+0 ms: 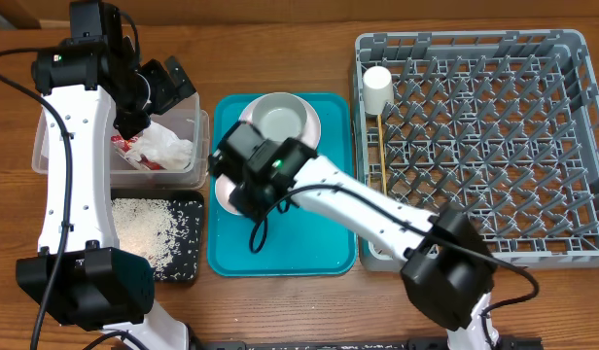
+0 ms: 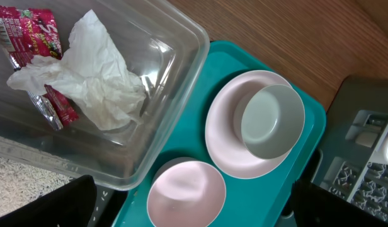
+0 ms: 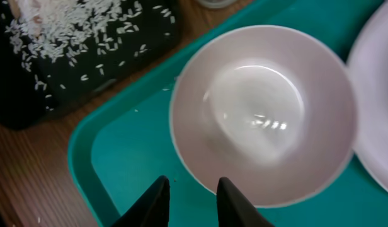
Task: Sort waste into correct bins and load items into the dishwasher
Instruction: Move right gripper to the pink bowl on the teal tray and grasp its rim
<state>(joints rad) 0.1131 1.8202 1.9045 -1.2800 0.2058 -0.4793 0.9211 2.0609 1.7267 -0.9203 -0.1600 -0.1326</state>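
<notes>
since the right gripper [image 3: 193, 187] hangs low over the teal tray [image 3: 112, 157] with its jaws only narrowly parted and nothing between them, just at the near rim of the pink bowl [image 3: 263, 113], the step in hand looks like lifting that bowl for the rack [image 1: 475, 40]. to do it well, one finger should slip inside the rim and the other outside, biting the wall squarely before any lift, or the smooth bowl may skid across the tray. tilt it only once clear of the plate [image 2: 222, 142] and the grey bowl [image 2: 273, 120] sitting on it. the left gripper [image 2: 194, 187] is spread wide above the clear tub [image 2: 175, 38], empty; wrapper [image 2: 30, 28] and tissue [image 2: 93, 75] lie inside, rice [image 3: 87, 25] in the black tray [image 3: 17, 94].
</notes>
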